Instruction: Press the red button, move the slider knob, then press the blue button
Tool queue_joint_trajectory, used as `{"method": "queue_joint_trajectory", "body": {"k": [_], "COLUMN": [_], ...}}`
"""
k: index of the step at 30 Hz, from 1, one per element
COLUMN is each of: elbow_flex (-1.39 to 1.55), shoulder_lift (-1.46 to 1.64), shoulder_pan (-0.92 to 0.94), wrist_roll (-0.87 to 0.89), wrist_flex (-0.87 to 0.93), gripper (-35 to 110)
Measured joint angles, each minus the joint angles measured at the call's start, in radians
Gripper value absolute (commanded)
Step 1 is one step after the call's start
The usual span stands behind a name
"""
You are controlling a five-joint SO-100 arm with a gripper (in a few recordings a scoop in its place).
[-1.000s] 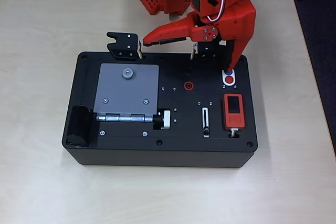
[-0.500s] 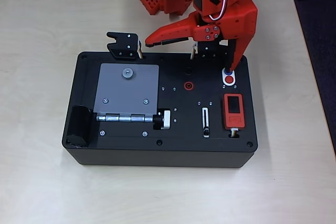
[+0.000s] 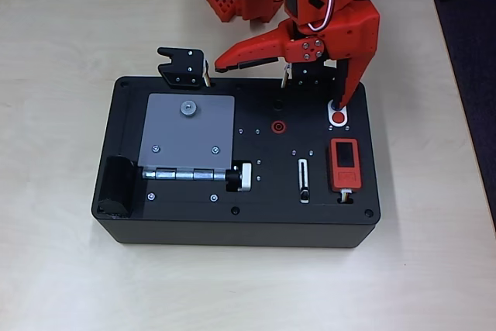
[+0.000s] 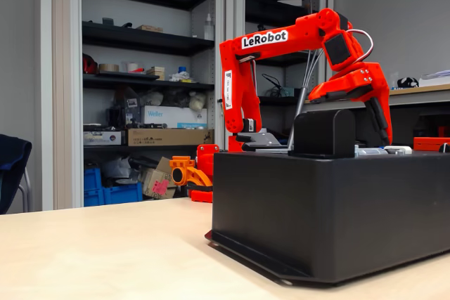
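Overhead view, gripper [image 3: 280, 81]: jaws spread wide; one finger [image 3: 240, 53] lies pointing left above the box's far edge, the other finger [image 3: 346, 87] points down with its tip on the far end of the white oval, covering the spot where the blue button sits. Holding nothing.
Red button [image 3: 338, 118]: near end of the white oval at the box's far right; fully exposed, just beside the fingertip.
Oval surround [image 3: 346, 119]: long axis runs far-to-near.
Slider knob [image 3: 304, 192]: at the near end of its narrow white slot [image 3: 302, 174], whose long axis runs far-to-near, left of the orange-red device [image 3: 345, 163].
Black box [image 3: 194, 218]: on the pale table [image 3: 62, 269].
Fixed view, arm [image 4: 281, 47]: reaches down behind the box top; fingertips hidden.
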Motion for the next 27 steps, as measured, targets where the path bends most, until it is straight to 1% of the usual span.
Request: {"method": "queue_joint_trajectory", "body": {"k": [9, 27], "elbow_flex": [0.015, 0.061], "shoulder_lift": [0.015, 0.035], "shoulder_pan": [-0.025, -0.015], "wrist_roll": [0.012, 0.006], "wrist_flex": [0.005, -0.046], "gripper": [88, 88]}}
